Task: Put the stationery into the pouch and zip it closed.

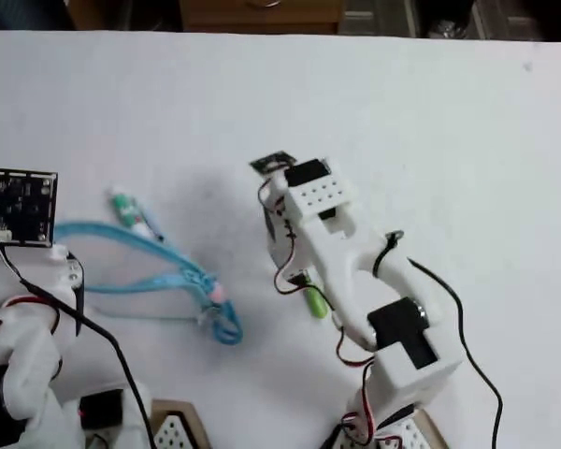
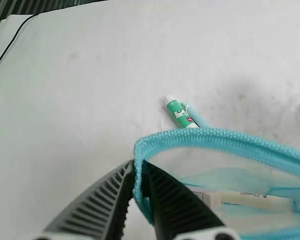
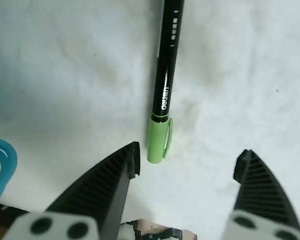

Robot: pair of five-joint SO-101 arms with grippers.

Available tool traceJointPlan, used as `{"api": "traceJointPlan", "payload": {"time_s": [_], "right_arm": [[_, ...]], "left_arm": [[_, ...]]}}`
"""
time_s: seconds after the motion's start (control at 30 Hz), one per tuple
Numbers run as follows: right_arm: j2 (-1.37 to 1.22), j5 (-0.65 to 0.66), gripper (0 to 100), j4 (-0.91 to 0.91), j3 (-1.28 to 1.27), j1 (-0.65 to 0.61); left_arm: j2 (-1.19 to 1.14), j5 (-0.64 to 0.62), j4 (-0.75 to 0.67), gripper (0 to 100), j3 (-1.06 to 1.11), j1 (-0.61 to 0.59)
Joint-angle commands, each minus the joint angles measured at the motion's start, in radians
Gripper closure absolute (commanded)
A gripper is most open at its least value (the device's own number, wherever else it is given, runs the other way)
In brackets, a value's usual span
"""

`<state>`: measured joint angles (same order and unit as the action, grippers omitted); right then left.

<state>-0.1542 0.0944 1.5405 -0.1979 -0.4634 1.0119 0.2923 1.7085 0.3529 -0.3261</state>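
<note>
- White worktop (image 1: 449, 112) fills the high view.
- Left end effector (image 2: 138, 170) is clamped on the blue zip rim of the clear pouch (image 1: 122, 240), at centre left.
- Right end effector (image 3: 190, 150) hangs spread wide over a black pen (image 3: 166, 75) with a green cap, lower centre.
- Green-and-white tube (image 1: 126, 208) lies just above the pouch.

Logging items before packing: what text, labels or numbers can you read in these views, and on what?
Black pen: white print along the barrel, too blurred to read.
Green-and-white tube: label print too small to read.
White item inside the blue pouch: dark marks, unreadable.
</note>
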Motion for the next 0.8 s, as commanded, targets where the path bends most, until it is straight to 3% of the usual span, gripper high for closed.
{"api": "traceJointPlan", "payload": {"time_s": [0.0, 0.13, 0.5, 0.57, 0.7, 0.77], "right_arm": [[0.038, 0.003, 68.7, -0.007, 0.035, -0.016], [-0.015, -0.020, 68.7, -0.125, 0.140, -0.019], [-0.449, -0.069, 69.7, -0.131, 0.511, -0.050], [-0.518, -0.069, 75.6, -0.131, 0.566, -0.036], [-0.601, -0.061, 97.6, -0.113, 0.655, -0.027], [-0.613, -0.061, 96.1, -0.068, 0.681, -0.028]], "left_arm": [[-0.008, -0.009, 0.048, 98, 0.083, 0.001], [-0.008, -0.009, 0.048, 98, 0.083, 0.001], [-0.008, -0.009, 0.048, 98, 0.083, 0.001], [-0.008, -0.009, 0.048, 98, 0.083, 0.001], [-0.008, -0.009, 0.049, 98, 0.083, 0.001], [-0.008, -0.009, 0.049, 98, 0.083, 0.001]]}}
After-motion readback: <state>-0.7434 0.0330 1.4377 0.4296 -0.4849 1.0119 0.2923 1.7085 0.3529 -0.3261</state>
